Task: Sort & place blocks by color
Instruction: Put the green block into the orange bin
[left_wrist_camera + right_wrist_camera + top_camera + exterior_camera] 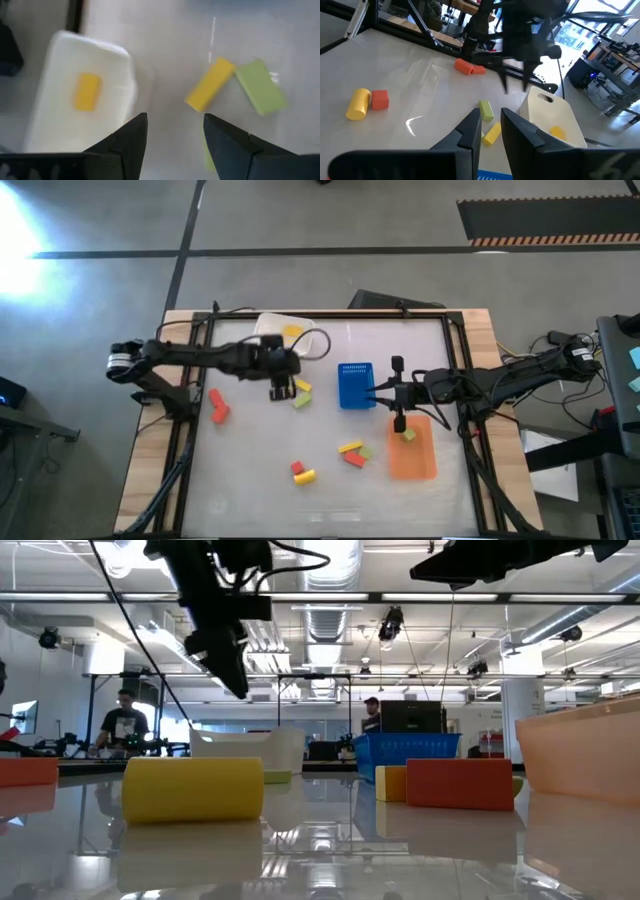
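Note:
My left gripper (283,389) (175,120) hangs open above the table, just to the near side of the white tub (290,335), which holds one yellow block (87,91). A yellow block (210,83) and a green block (260,86) lie flat on the table next to it. My right gripper (382,390) (490,119) is open and empty, raised beside the blue tray (356,385). A green block (408,436) lies in the orange tray (418,462). Two red blocks (216,405), a yellow-red-green group (352,452) and a red-yellow pair (302,472) rest on the table.
The white tub stands near the far edge, the blue tray at the middle, the orange tray on its near right. The black frame rails (186,430) run along both table sides. People (124,720) stand in the room beyond. Bare table lies along the near edge.

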Tool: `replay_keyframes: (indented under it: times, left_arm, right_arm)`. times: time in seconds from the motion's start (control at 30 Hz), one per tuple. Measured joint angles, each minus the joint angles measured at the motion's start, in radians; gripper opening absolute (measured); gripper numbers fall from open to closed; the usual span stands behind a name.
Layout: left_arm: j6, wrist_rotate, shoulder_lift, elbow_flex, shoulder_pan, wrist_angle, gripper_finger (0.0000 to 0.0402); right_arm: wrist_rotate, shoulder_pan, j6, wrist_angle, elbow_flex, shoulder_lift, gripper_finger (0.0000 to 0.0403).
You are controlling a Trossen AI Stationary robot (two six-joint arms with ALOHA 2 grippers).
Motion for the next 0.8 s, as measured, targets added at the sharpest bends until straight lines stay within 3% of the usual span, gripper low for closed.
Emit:
replay_keyframes:
  times: [0.37, 0.8]
  left_arm:
    - [-0.148, 0.024, -0.048, -0.317, -0.053, 0.316, 0.0178]
    - [-0.150, 0.024, -0.046, -0.489, -0.049, 0.527, 0.0178]
  right_arm:
    - [0.000, 0.000, 0.000, 0.003, 0.000, 0.000, 0.0063]
    - [-0.001, 0.000, 0.000, 0.002, 0.000, 0.000, 0.0063]
